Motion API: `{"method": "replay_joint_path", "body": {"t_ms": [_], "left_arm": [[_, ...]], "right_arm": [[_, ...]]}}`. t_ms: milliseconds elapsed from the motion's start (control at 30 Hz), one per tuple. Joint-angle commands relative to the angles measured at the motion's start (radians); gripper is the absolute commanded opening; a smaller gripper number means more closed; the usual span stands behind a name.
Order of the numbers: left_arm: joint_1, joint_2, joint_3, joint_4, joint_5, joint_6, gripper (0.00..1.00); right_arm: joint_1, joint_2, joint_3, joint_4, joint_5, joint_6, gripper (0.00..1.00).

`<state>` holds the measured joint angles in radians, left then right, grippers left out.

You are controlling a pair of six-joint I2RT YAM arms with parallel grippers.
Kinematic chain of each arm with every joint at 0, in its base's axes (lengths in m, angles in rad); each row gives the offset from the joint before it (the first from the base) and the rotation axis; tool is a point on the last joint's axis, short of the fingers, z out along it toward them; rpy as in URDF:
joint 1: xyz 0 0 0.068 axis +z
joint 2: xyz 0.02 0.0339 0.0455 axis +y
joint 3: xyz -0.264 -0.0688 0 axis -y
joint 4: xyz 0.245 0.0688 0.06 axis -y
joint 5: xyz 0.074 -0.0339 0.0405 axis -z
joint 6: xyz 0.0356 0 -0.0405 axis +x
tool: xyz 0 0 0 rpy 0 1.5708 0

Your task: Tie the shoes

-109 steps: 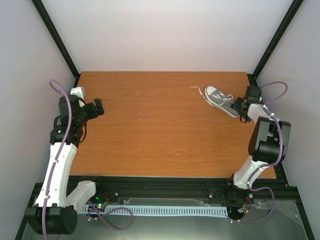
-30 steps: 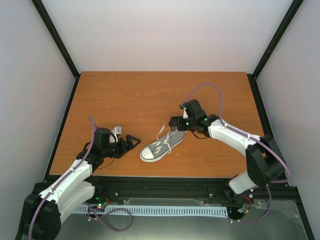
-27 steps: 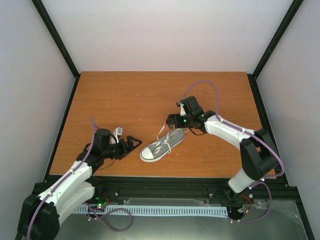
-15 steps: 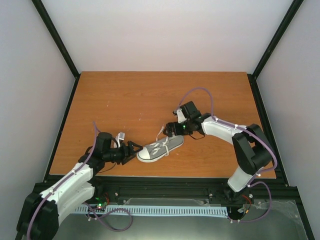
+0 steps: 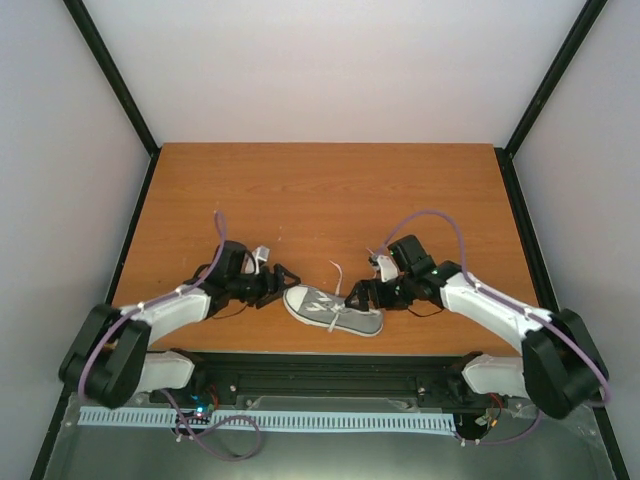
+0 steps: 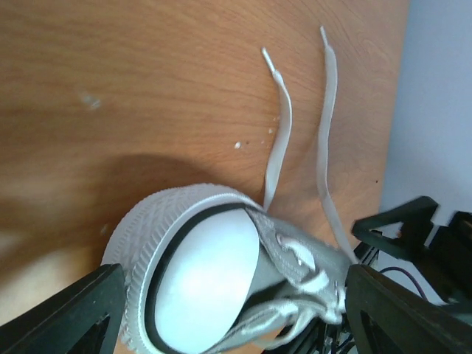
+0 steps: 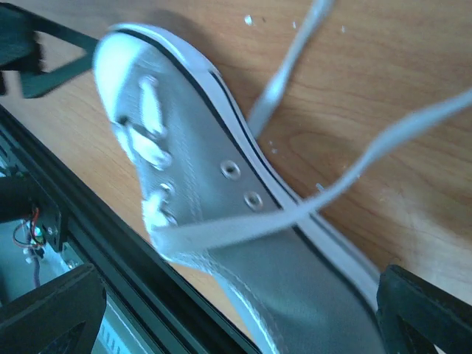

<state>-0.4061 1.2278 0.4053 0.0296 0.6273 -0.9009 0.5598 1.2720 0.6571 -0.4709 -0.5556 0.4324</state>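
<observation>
While 2 open claws flank it, sneaker (image 5: 333,308) on table (image 5: 320,200)

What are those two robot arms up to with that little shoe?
They are setting up to tie it. A small grey sneaker lies near the front edge of the wooden table, its white laces loose and untied. The left gripper sits at the toe with its fingers spread either side of the toe cap, and the right gripper is open at the heel end. Neither is holding a lace yet.
</observation>
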Motion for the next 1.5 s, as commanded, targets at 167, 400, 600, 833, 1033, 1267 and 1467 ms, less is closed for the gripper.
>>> {"method": "replay_joint_path", "body": {"t_ms": [167,400,600,833,1033,1267,1467], "left_arm": [[-0.183,0.287,0.253,0.168,0.04,0.071,0.88],[-0.186,0.248,0.358,-0.058,-0.154,0.231,1.0],[-0.186,0.175,0.325,-0.113,-0.204,0.281,1.0],[-0.186,0.106,0.212,-0.061,-0.139,0.298,0.99],[-0.186,0.073,0.142,-0.056,-0.091,0.283,0.96],[-0.186,-0.029,0.124,-0.084,-0.151,0.285,0.96],[-0.186,-0.072,0.12,-0.109,-0.217,0.288,0.97]], "right_arm": [[0.002,-0.186,0.06,-0.132,0.375,0.135,1.0],[0.017,-0.131,0.092,-0.129,0.502,0.167,0.93],[0.126,-0.028,0.097,-0.083,0.443,0.157,0.78],[0.218,-0.114,-0.033,0.088,0.295,0.202,0.81],[0.243,-0.073,-0.011,0.048,0.372,0.242,0.88],[0.296,0.095,0.101,0.054,0.451,0.299,0.89],[0.367,0.227,0.175,-0.023,0.552,0.371,0.89]]}}
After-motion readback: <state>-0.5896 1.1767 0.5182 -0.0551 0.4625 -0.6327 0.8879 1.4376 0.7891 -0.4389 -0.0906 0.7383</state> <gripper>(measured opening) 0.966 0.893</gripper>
